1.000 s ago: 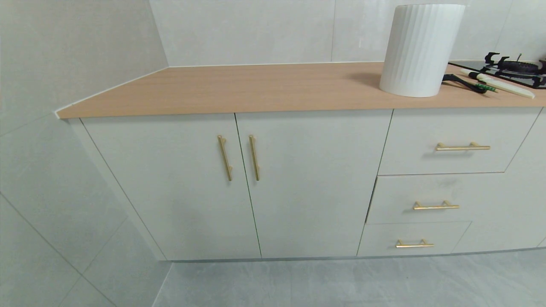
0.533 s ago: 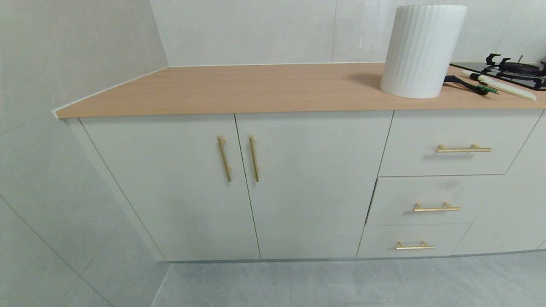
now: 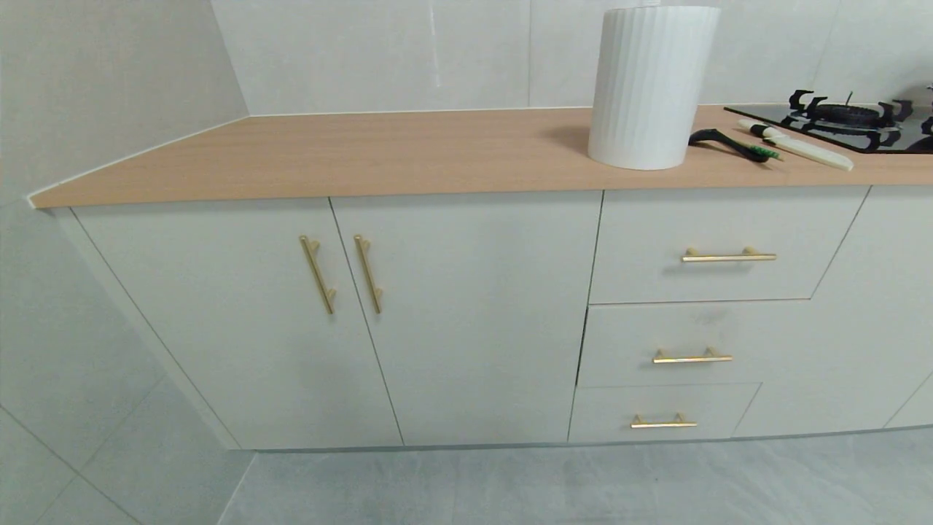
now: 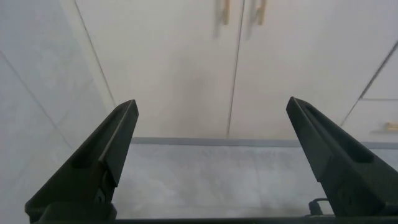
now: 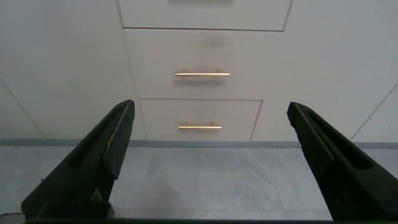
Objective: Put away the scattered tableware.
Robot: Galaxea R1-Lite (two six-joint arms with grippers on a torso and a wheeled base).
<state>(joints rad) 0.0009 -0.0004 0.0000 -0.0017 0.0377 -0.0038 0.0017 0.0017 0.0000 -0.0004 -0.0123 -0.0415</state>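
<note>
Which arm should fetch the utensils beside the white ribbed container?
Right, probably: the black-handled utensil and long white utensil lie toward the robot's right, and the open right hand faces the white drawers there; the left hand faces the white cabinet doors.

Wht ribbed container (image 3: pixel 649 87) on ctr (image 3: pixel 350 154), utensils (image 3: pixel 796 145) beside.

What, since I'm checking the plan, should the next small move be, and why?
Probably roll rightward: the black utensil and white utensil lie on the countertop right of the ribbed white container, while the open left gripper and right gripper hang low, facing cabinet fronts.
</note>
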